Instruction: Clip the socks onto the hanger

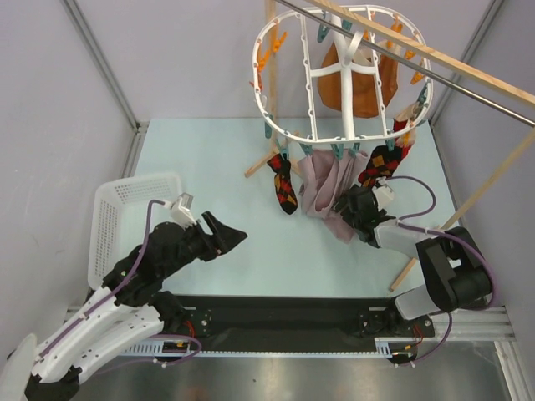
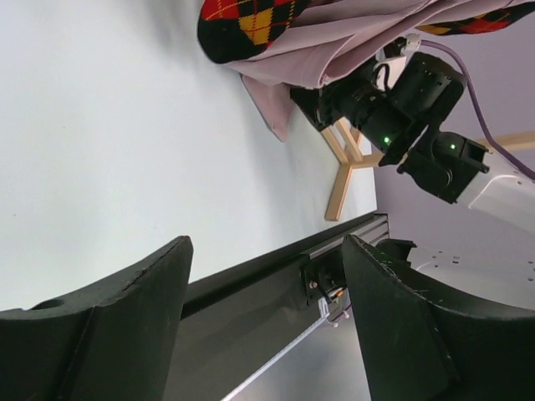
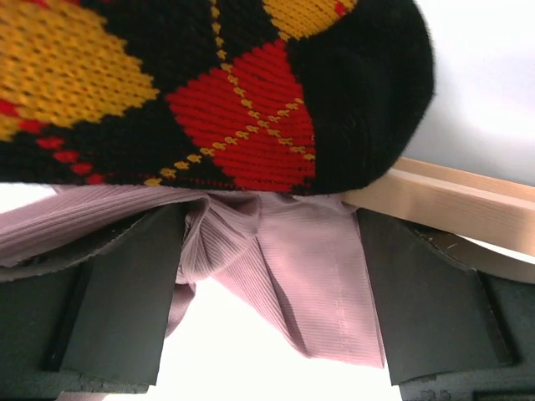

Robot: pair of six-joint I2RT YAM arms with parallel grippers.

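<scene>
The hanger point(image 1: 311, 77), a round white ring with teal and orange clips, hangs from the wooden rack at the back. Both argyle socks dangle from its front rim, one at the left point(image 1: 285, 187) and one at the right point(image 1: 380, 164). My right gripper point(image 1: 345, 205) is open just under the right sock point(image 3: 209, 83), and a fold of mauve cloth point(image 3: 292, 276) hangs between its fingers point(image 3: 125, 292). My left gripper point(image 1: 231, 236) stands open and empty over the table, well left of the socks. In the left wrist view the left sock point(image 2: 251, 25) shows at the top, far beyond the left gripper point(image 2: 267, 276).
A mauve-pink cloth point(image 1: 326, 190) hangs between the two socks. An orange-brown garment point(image 1: 358, 83) hangs inside the ring. Wooden rack poles point(image 1: 456, 60) cross the back right, and one leg point(image 1: 447, 219) slants down beside my right arm. A white basket point(image 1: 125, 219) sits at the left.
</scene>
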